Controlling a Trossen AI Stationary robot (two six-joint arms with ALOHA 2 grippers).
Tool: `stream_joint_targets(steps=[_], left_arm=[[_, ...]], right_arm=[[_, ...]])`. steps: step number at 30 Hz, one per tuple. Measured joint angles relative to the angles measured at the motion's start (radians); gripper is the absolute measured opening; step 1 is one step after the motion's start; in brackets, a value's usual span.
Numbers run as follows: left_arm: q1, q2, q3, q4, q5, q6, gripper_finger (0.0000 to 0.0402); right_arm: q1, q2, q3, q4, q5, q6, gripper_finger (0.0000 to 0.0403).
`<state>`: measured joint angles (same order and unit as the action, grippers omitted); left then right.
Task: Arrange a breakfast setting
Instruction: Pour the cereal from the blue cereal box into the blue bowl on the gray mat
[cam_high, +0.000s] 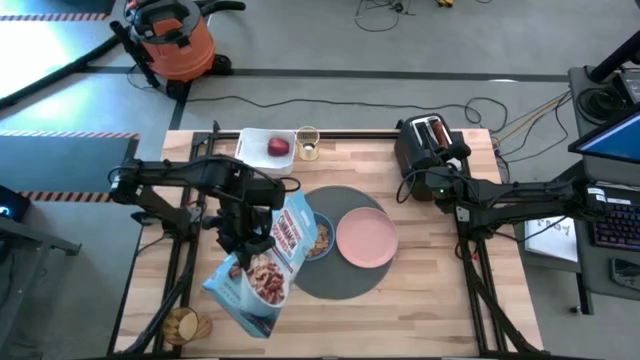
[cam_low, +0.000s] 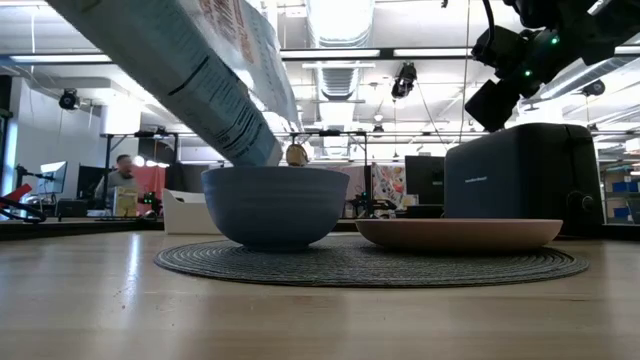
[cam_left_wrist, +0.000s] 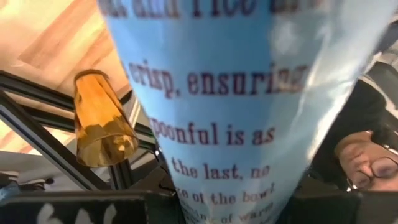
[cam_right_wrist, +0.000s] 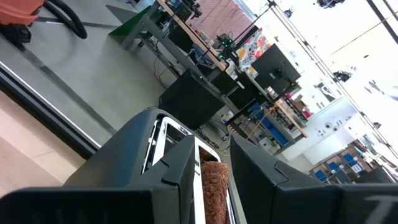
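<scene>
The left gripper (cam_high: 243, 228) held the tilted blue plastic cereal bag (cam_high: 262, 268) in its jaws; pouring well meant keeping its mouth over the small blue bowl (cam_high: 318, 238). The right gripper (cam_high: 437, 186) waited by the black toaster (cam_high: 425, 139); its jaws were part open.

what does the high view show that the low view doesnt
Only the high view shows the red apple on the white tray, the glass of orange drink beside it, cereal inside the bowl, and the left gripper holding the tilted cereal bag.

Only the low view shows the room behind and a person seated there.

Both show the blue bowl and pink plate on the round mat, with the bag tipped over the bowl.
</scene>
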<state>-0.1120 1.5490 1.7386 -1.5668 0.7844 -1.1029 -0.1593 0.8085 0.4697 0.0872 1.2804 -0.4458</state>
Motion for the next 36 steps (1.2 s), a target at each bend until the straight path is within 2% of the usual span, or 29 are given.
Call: stream_joint_targets(steps=[6,14,19,22,25,36], left_arm=[[-0.003,0.001,0.0,-0.005,0.018,0.022,0.0101],[0.002,-0.006,0.0,-0.005,-0.02,0.021,0.0101],[-0.024,-0.005,0.0,-0.005,-0.151,0.022,0.0101],[-0.054,-0.005,0.0,-0.004,-0.185,0.021,0.0101],[-0.096,-0.005,0.0,-0.004,-0.217,0.022,0.0101],[-0.275,-0.007,0.0,-0.004,-0.484,-0.073,0.0102]], right_arm=[[0.0,0.0,0.0,0.0,0.0,0.0,0.0093],[0.0,0.0,0.0,0.0,0.0,0.0,0.0093],[0.0,0.0,0.0,0.0,0.0,0.0,0.0093],[0.0,0.0,0.0,0.0,0.0,0.0,0.0093],[0.0,0.0,0.0,0.0,0.0,0.0,0.0093],[0.0,0.0,0.0,0.0,0.0,0.0,0.0093]])
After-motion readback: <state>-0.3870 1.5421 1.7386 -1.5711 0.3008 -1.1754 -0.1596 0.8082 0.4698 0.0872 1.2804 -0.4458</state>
